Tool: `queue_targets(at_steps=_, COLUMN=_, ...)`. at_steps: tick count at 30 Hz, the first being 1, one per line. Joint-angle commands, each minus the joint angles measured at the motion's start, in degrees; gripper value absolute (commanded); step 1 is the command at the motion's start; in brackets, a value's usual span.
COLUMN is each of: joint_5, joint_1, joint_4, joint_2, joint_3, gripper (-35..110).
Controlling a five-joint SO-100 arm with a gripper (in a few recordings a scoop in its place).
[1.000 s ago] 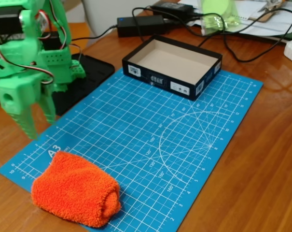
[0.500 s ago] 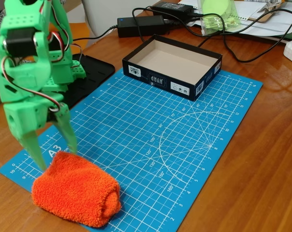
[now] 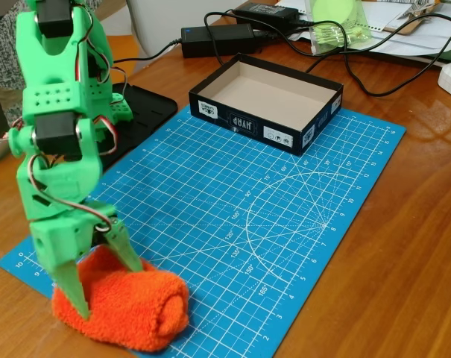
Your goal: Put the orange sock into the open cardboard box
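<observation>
- While the green arm leans down at lower left of the frame, its jaws (image 3: 106,280) stand spread, one finger on each side of the orange sock (image 3: 136,309), tips sunk at the fuzzy bundle's left end.
- Jaws state: fairly wide, straddling the sock, not yet squeezed on it as far as I can see.
- Sock lies at the lower-left corner of the blue cutting mat (image 3: 270,216), on the counter (image 3: 404,283); long axis runs left to right across the frame, rolled end toward lower centre.
- Key relation: sock is directly under and between the fingers, which cross its long axis, so closing should pinch the short way. Grip sits off toward the left end, so the free right end may droop on lifting, by my guess.
- Open cardboard box (image 3: 314,123) sits at upper centre on the mat's far edge, well apart from the sock; inside looks bare.
- Next, by my reckoning: close, lift, carry up-right to the box.
- Black power adapter (image 3: 218,39) and cables lie behind the box.
</observation>
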State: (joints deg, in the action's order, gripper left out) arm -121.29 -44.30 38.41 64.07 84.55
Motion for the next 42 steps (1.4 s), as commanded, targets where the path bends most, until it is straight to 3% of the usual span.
queue_targets(at_steps=1, joint_5=1.76, joint_1=0.44, joint_4=-1.67, joint_2=1.14, joint_3=2.55, gripper=5)
queue_targets(at_steps=6, joint_5=10.37, joint_1=3.69, joint_4=-1.67, joint_2=7.65, joint_3=5.62, gripper=0)
queue_targets(at_steps=11, joint_5=27.77, joint_1=13.18, joint_4=-1.76, joint_2=21.45, joint_3=11.60, gripper=0)
queue_targets(at_steps=18, joint_5=66.09, joint_1=36.74, joint_4=-3.52, joint_2=45.62, joint_3=18.90, gripper=0)
queue_targets(at_steps=23, joint_5=98.17, joint_1=50.98, joint_4=10.55, joint_2=59.15, joint_3=21.97, gripper=0)
queue_targets(at_steps=25, joint_5=105.56, joint_1=55.37, joint_4=14.94, joint_2=64.34, joint_3=26.63, gripper=0)
queue_targets(at_steps=32, joint_5=117.60, joint_1=71.63, joint_4=17.31, joint_2=82.18, joint_3=51.15, gripper=0)
queue_targets(at_steps=37, joint_5=127.27, joint_1=82.44, joint_4=13.71, joint_2=88.68, joint_3=58.71, gripper=4)
queue_targets(at_steps=42, joint_5=118.48, joint_1=95.10, joint_4=7.91, joint_2=93.34, joint_3=66.53, gripper=0)
